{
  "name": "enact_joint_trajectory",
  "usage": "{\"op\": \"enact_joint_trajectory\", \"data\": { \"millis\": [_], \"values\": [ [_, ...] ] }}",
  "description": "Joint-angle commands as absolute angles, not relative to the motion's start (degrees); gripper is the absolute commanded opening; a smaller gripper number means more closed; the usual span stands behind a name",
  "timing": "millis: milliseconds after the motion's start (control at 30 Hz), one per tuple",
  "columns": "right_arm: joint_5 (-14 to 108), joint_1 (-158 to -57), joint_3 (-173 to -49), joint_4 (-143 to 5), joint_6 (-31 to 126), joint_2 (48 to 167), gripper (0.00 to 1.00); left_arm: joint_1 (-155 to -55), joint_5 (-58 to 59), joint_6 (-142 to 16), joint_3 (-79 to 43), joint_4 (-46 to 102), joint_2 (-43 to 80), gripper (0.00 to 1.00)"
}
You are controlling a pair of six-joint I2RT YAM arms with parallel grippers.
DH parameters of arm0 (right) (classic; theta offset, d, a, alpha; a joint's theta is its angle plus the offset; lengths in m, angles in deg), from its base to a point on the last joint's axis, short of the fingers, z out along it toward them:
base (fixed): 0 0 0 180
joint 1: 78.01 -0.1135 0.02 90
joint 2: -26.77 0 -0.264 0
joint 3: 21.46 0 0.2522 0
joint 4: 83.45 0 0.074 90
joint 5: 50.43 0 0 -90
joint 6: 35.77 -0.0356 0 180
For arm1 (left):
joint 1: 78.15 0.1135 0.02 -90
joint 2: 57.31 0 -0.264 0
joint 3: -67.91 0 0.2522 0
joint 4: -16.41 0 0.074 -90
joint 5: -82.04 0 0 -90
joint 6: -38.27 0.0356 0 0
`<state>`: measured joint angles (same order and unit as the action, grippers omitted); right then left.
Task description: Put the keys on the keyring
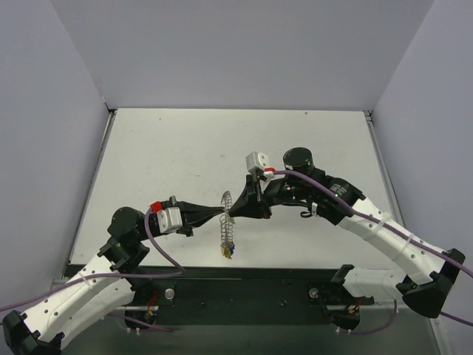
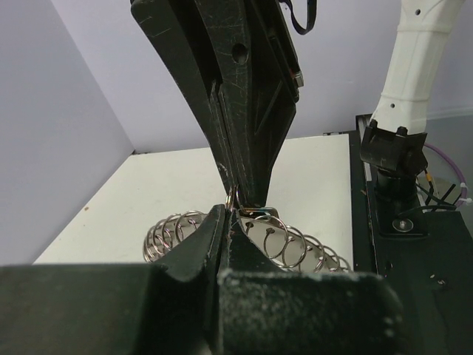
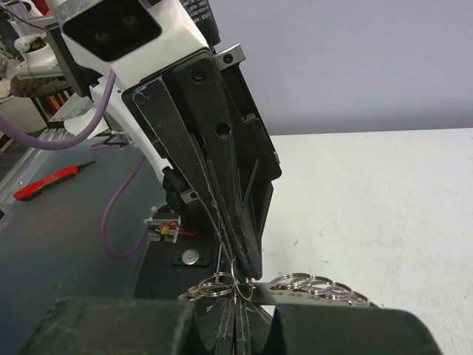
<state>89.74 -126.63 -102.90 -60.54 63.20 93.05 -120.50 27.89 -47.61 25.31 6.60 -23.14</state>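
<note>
Black, scuffed plastic makes up the jaws of the left gripper, which are pressed fully together on a strand of the keyring. The right gripper meets it tip to tip, its jaws likewise closed on the same wire just beside. The keyring hangs between them above the table, silvery coils trailing toward the near edge. A small cluster of keys shows yellow and blue heads at its lower end; whether they are threaded on cannot be told. Both pinches catch only thin, springy wire, so any twist or pull by one arm could let the strand slip free and drop ring and keys together. Pulling the tips apart too hard could also deform the coil, and the closely set fingertips could knock each other.
</note>
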Motion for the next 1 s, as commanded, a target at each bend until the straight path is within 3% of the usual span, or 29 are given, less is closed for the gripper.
{"op": "enact_joint_trajectory", "data": {
  "millis": [0,967],
  "values": [
    [88.6,-127.5,-105.4,-64.4,64.2,92.6,0.00,-120.7,27.3,-46.9,22.7,4.3,-23.7,0.00],
    [84.0,-127.9,-104.9,-66.3,62.1,90.9,0.00,-120.7,26.9,-46.0,22.1,6.5,-24.0,0.00]
  ]
}}
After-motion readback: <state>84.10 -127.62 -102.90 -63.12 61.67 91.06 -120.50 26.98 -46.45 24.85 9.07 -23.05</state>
